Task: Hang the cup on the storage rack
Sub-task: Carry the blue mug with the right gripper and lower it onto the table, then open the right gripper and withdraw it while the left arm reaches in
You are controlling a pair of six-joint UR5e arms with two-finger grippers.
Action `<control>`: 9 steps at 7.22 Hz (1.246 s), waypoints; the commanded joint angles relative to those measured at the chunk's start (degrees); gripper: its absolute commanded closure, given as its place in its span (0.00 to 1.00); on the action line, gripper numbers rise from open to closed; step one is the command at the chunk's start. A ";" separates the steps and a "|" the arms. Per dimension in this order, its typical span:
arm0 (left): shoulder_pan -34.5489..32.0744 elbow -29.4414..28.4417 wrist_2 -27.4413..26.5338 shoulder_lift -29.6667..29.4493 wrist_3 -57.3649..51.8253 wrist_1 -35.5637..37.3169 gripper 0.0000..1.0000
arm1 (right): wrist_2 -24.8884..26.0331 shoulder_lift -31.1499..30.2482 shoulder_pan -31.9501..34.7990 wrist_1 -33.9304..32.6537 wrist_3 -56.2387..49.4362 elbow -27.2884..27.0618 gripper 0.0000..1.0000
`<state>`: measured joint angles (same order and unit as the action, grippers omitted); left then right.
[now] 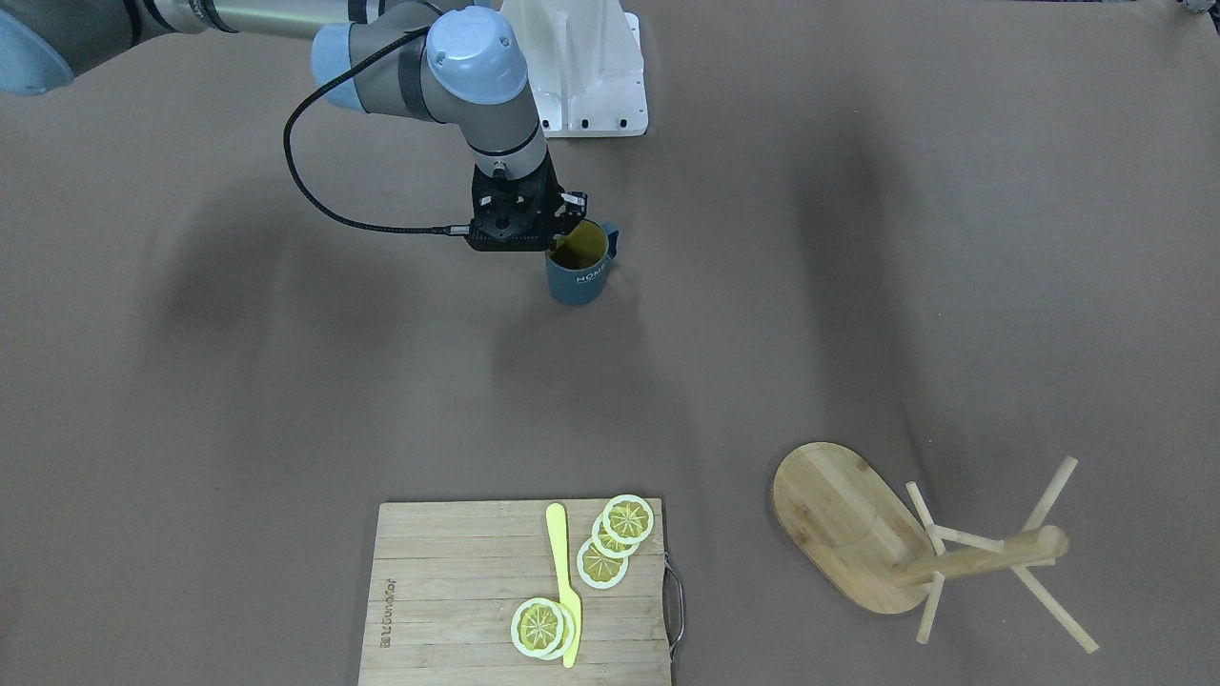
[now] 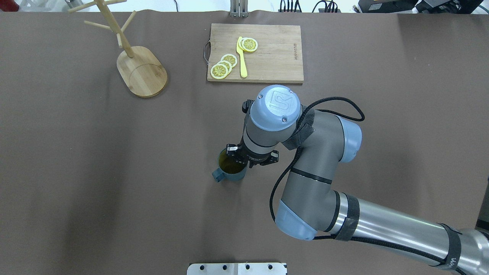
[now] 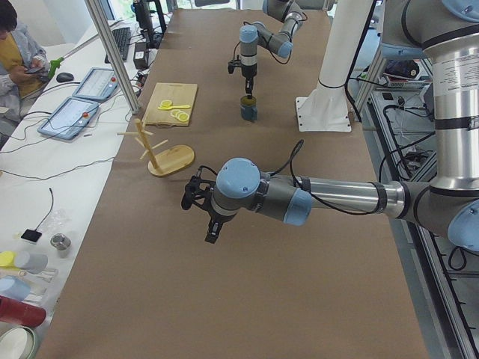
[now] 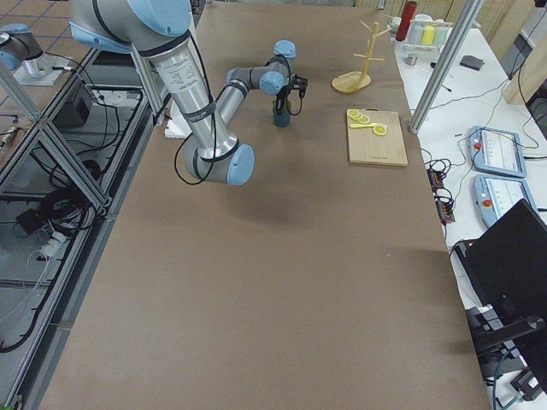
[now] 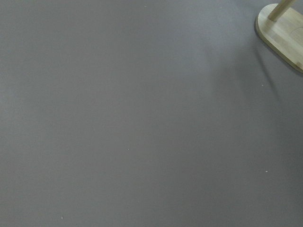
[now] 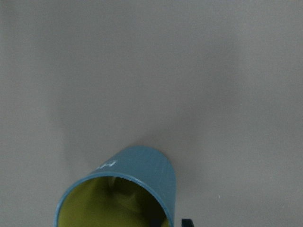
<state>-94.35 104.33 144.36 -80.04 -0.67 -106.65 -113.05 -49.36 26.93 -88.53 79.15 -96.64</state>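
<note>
The slate-blue cup (image 1: pixel 579 274) with a yellow inside stands upright mid-table, its "HOME" lettering facing the front camera. Its handle (image 2: pixel 217 175) points toward the robot's left. My right gripper (image 1: pixel 564 232) hangs straight down over the cup's rim. In the right wrist view one finger sits inside the cup (image 6: pixel 137 189) and a fingertip (image 6: pixel 187 221) shows just outside the wall with the gripper nearly closed around it. The bamboo storage rack (image 2: pixel 143 72) stands far off at the table's far left. My left gripper (image 3: pixel 196 197) hovers over bare table near the rack's base (image 5: pixel 284 33); I cannot tell its state.
A wooden cutting board (image 2: pixel 267 57) with lemon slices (image 2: pixel 223 67) and a yellow knife (image 2: pixel 241 57) lies at the far edge. A white mount (image 1: pixel 586 67) stands at the robot's side. A person and tablets (image 3: pixel 75 105) are beyond the table edge.
</note>
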 commanded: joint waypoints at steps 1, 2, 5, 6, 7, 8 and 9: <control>3.45 -0.09 0.13 -0.47 3.89 -8.18 0.03 | -0.15 0.40 -0.04 -0.07 0.30 -0.73 0.01; 5.12 -0.09 0.13 -0.56 9.32 -13.88 0.02 | -0.58 -0.47 0.66 -0.42 0.21 -3.44 0.00; 15.91 -0.44 -0.65 -6.23 24.62 -32.70 0.03 | -6.81 -12.92 11.08 -0.59 -5.19 -13.03 0.00; 18.56 -0.45 -0.66 -9.75 26.67 -33.44 0.04 | -7.87 -15.65 14.34 -0.59 -11.33 -13.13 0.00; 21.72 -0.36 -1.00 -13.44 28.00 -33.62 0.03 | -8.93 -17.16 16.90 -0.59 -15.91 -12.78 0.00; 23.75 -0.27 -3.10 -16.87 29.57 -33.71 0.03 | -9.29 -18.66 18.40 -0.51 -19.00 -12.69 0.00; 27.25 -0.53 -5.03 -18.65 31.77 -35.97 0.04 | -9.29 -19.28 19.72 -0.68 -21.99 -12.43 0.00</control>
<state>-71.00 103.95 141.55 -95.58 28.57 -140.71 -122.02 -67.32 44.67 -89.10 61.30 -109.31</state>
